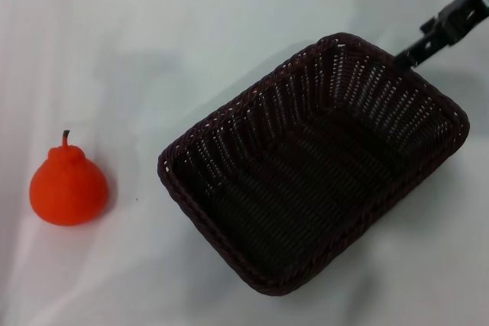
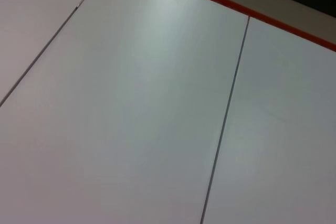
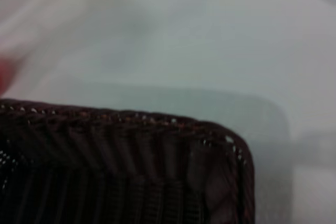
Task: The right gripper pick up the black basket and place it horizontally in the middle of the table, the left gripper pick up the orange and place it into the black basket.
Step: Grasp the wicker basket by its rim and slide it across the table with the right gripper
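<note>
Black basket [image 1: 313, 166] sits diagonally, far rim touching the right end effector [image 1: 405, 55].

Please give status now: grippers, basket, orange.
Right gripper at black basket far rim, grip unclear. Left gripper out of view. Orange on table, left of basket, path clear.

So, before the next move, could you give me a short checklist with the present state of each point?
1. Right hand at the rim of the black basket, far right corner: ok.
2. Grip firmly closed on the rim: cannot tell.
3. Basket lying horizontally on the table: not ok, it sits diagonally.
4. Basket inside empty: ok.
5. Orange upright on the table, left of the basket and apart from it: ok.
6. Left hand near the orange: not ok, not in view.
</note>
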Tool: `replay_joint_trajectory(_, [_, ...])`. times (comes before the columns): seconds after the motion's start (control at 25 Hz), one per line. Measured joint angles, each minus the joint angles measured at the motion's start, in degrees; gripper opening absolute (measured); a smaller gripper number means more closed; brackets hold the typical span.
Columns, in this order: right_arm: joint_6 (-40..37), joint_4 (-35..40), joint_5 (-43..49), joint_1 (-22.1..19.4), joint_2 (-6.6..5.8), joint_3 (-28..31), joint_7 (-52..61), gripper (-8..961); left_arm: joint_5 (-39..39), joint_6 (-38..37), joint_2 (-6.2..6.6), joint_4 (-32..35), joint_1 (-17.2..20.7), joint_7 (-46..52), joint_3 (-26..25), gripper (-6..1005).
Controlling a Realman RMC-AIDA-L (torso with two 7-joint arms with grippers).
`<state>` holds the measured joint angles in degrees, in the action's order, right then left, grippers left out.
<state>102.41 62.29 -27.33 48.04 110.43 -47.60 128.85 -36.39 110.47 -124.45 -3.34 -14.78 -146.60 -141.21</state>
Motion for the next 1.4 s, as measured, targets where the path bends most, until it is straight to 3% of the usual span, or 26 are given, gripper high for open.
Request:
replay_joint_trajectory(0.28, [-7.22, -10.04, 0.85, -0.35, 0.35, -3.8, -0.54, 834, 0.0, -0.06, 0.0, 0.0, -0.07, 0.0, 0.06, 828])
replay_joint_trajectory(0.48, [-8.66, -10.92, 1.62, -0.7, 1.08, -4.07, -1.25, 794, 0.0, -0.09, 0.0, 0.0, -0.07, 0.0, 0.16, 815])
replay_joint_trajectory(0.88, [-8.15, -10.98, 1.23, -1.25, 1.43, -3.16, -1.25, 303, -0.07, -0.17, -0.01, 0.0, 0.22, 0.0, 0.33, 790])
replay_joint_trajectory(1.08, [-8.16, -11.86, -0.36, -2.33, 1.4, 1.6, -1.77, 221, -0.09, -0.07, -0.09, 0.0, 0.42, 0.0, 0.17, 777])
replay_joint_trajectory(1.2, [-8.09, -14.37, -4.02, -3.18, 0.57, 6.49, -2.32, 205, -0.08, -0.23, -0.05, 0.0, 0.44, 0.0, 0.12, 769])
replay_joint_trajectory(1.4, [-8.88, -20.2, -10.57, -5.4, -2.41, 15.5, -2.84, 205, -0.09, -0.4, 0.01, 0.0, 0.18, 0.0, -0.01, 767])
